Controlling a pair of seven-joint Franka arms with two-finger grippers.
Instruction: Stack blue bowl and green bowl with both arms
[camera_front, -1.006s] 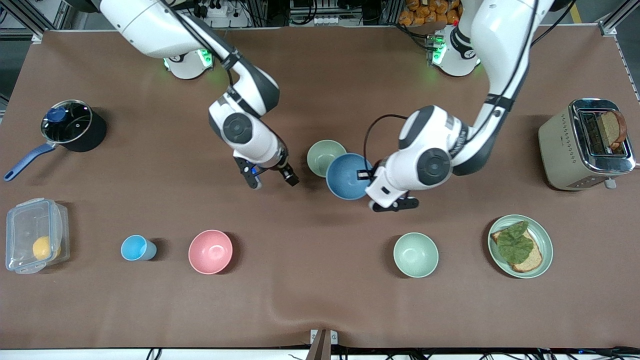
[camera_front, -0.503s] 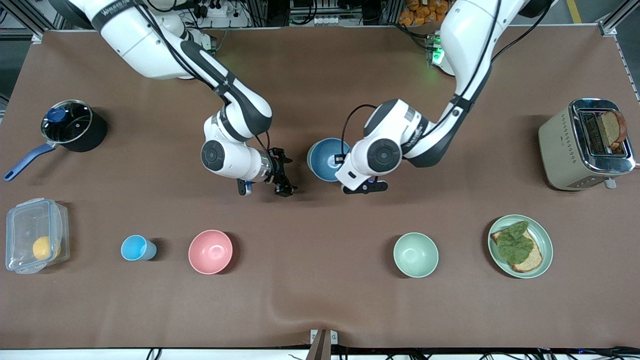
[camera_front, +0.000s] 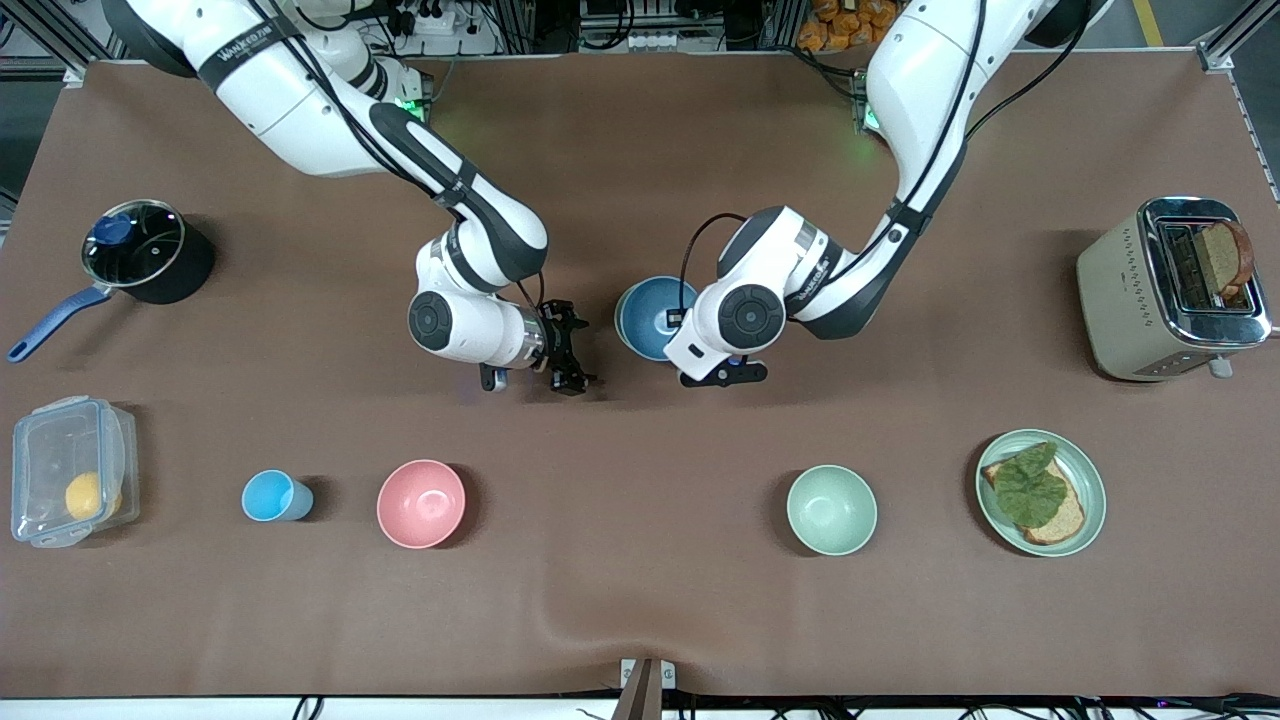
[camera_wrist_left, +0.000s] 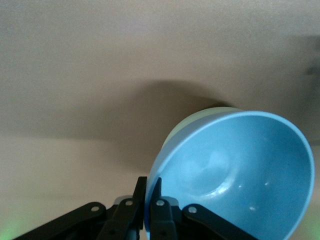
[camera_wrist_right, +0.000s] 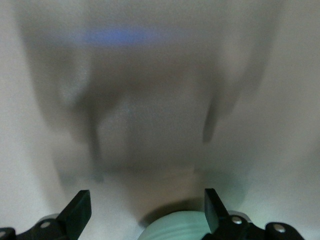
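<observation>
The blue bowl (camera_front: 652, 318) lies nested in the green bowl (camera_front: 618, 308), of which only a thin strip of rim shows at the right arm's side. In the left wrist view the blue bowl (camera_wrist_left: 235, 175) covers the green bowl (camera_wrist_left: 212, 112) almost fully. My left gripper (camera_front: 680, 322) is shut on the blue bowl's rim, one finger inside and one outside (camera_wrist_left: 149, 200). My right gripper (camera_front: 580, 352) stands open and empty just beside the stack. Its wrist view shows the green bowl's wall (camera_wrist_right: 175, 227) between the spread fingers (camera_wrist_right: 146, 209).
A second green bowl (camera_front: 831, 509) and a green plate with toast (camera_front: 1041, 492) lie nearer the camera. A pink bowl (camera_front: 421, 503), light-blue cup (camera_front: 275, 496) and clear box (camera_front: 70, 470) stand toward the right arm's end, with a pot (camera_front: 140, 250). A toaster (camera_front: 1170, 288) stands at the left arm's end.
The left gripper carried the blue bowl sideways onto the green bowl. The right gripper turned so its fingers face the bowls. Little has moved in the last half second.
</observation>
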